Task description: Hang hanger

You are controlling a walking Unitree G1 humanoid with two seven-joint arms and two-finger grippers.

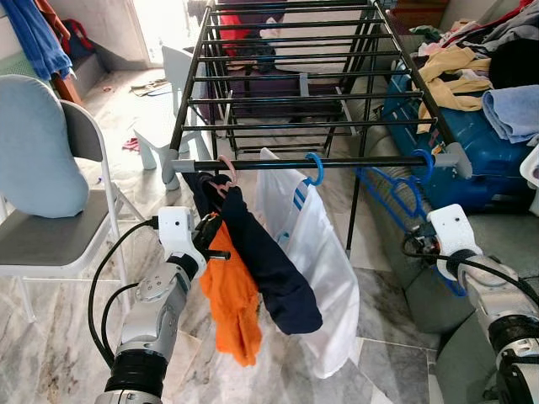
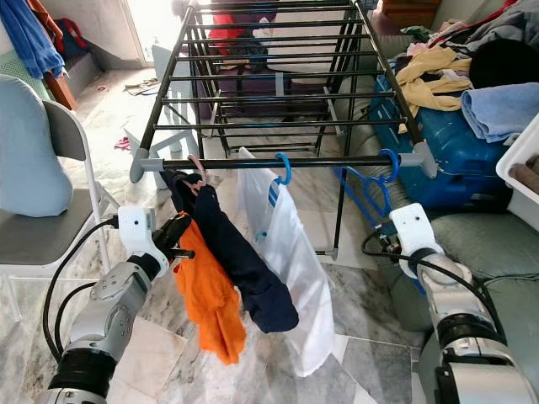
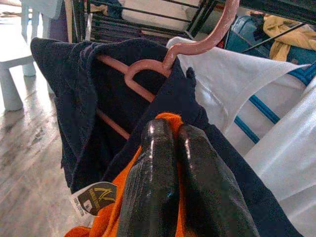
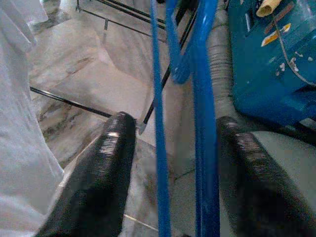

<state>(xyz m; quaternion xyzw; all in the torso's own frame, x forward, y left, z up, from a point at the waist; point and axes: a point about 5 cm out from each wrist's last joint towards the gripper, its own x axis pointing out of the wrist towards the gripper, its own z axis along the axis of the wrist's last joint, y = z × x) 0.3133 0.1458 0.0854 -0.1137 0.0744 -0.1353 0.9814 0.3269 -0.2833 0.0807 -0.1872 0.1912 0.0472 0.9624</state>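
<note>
A black drying rack (image 1: 286, 105) stands ahead, and its front bar (image 1: 362, 162) carries three hangers. A pink hanger (image 3: 197, 47) at the left holds a navy garment (image 1: 269, 269). A blue hanger (image 1: 315, 168) in the middle holds a white shirt (image 1: 324, 269). A bare blue hanger (image 1: 402, 195) hangs at the right end. My left gripper (image 3: 170, 136) is shut on an orange garment (image 1: 234, 307) that droops just in front of the navy one. My right gripper (image 4: 170, 148) is open, with the bare blue hanger's wires (image 4: 203, 98) between its fingers.
A folding chair (image 1: 50, 227) with a pale blue cushion stands at the left. A blue suitcase (image 1: 480, 151) piled with clothes sits at the right, against a grey sofa. A white plastic stool (image 1: 160, 139) is behind the rack's left leg. The floor is marble tile.
</note>
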